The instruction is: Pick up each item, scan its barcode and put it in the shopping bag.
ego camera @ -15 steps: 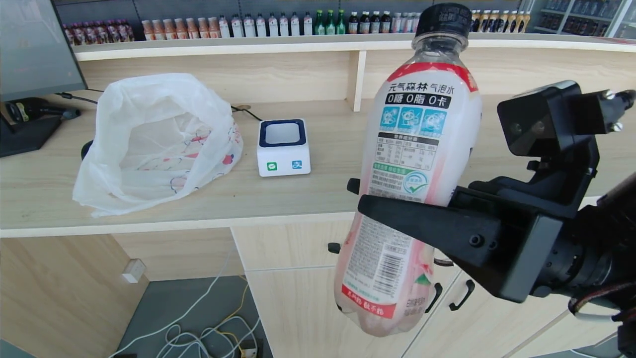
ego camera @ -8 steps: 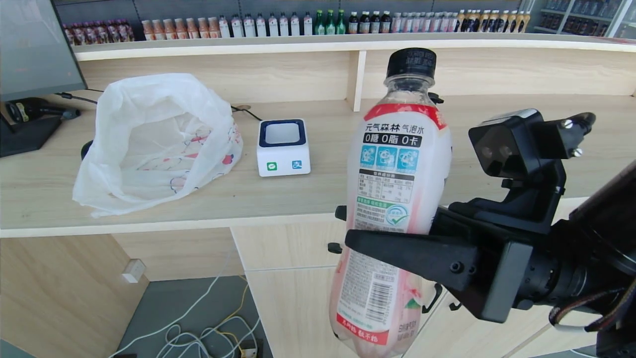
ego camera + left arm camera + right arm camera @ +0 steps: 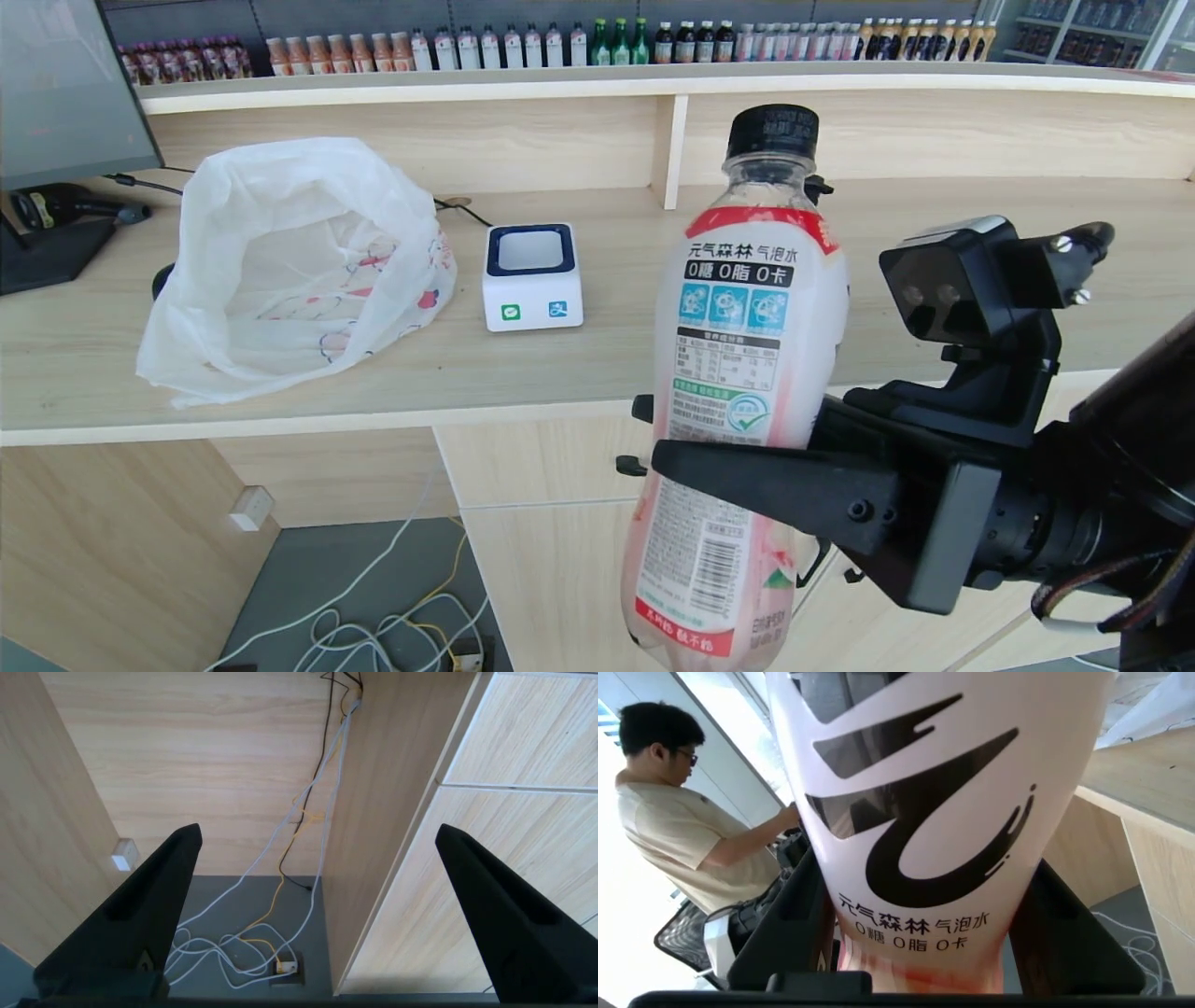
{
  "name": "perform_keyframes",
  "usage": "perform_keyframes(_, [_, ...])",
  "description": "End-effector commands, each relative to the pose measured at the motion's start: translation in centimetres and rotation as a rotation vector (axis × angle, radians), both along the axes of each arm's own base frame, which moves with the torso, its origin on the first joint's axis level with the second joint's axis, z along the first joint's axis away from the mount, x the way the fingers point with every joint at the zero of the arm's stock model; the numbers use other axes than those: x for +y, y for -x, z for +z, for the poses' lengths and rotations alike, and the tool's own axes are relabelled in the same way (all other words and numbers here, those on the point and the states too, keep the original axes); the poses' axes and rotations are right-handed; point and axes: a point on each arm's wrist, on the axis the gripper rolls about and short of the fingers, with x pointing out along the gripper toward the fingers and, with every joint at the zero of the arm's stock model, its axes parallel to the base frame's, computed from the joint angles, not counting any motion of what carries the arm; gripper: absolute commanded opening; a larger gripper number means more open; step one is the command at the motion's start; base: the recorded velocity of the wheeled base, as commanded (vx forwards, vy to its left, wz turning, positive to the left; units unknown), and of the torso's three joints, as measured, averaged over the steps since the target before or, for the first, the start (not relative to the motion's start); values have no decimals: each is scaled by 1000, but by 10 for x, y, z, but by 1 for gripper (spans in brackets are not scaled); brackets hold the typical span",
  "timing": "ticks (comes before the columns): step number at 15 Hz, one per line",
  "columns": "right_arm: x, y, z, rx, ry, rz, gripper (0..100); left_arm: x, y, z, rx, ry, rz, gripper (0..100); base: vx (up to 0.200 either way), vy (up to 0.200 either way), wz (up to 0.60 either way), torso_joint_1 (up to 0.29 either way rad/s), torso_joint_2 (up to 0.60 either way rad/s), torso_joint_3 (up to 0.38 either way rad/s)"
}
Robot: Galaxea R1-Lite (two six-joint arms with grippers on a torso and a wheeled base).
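My right gripper (image 3: 719,448) is shut on a pink-and-white drink bottle (image 3: 738,373) with a black cap, held upright in front of the counter's edge, its barcode facing me low on the label. The right wrist view has the same bottle (image 3: 924,812) close up between the two black fingers (image 3: 785,924). A white scanner box (image 3: 532,277) with a dark-rimmed window on top stands on the wooden counter (image 3: 579,373). Left of it lies the open white shopping bag (image 3: 289,266). My left gripper (image 3: 318,915) hangs open over the floor beside the cabinet, nothing between its fingers.
A monitor (image 3: 65,84) and a handheld scanner (image 3: 65,207) stand at the counter's far left. A raised shelf with a divider (image 3: 670,149) runs behind the counter, with rows of bottles (image 3: 597,42) beyond. Cables (image 3: 373,625) lie on the floor below; cabinet doors (image 3: 523,859) are beside the left gripper.
The right arm has brought the bottle down and a little to the left; over the last half second it has barely shifted. Bag and scanner box have stayed put.
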Motion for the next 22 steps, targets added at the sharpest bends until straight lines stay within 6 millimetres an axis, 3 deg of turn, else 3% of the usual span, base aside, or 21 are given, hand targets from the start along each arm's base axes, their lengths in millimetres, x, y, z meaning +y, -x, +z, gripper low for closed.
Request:
perform_keyframes(1, [-1, 1, -4, 2, 6, -1, 0, 0, 0, 0, -1, 0, 0, 100, 0, 0, 0, 0, 0, 0])
perform_keyframes(8, [-20, 12, -12, -86, 31, -119, 0, 0, 0, 0, -1, 0, -1, 100, 0, 0, 0, 0, 0, 0])
perform_keyframes(15, [-24, 0, -8, -234, 51, -653, 0, 0, 0, 0, -1, 0, 0, 100, 0, 0, 0, 0, 0, 0])
perform_keyframes(22, [-35, 0, 8, -335, 85, -1043, 0, 0, 0, 0, -1, 0, 0, 100, 0, 0, 0, 0, 0, 0])
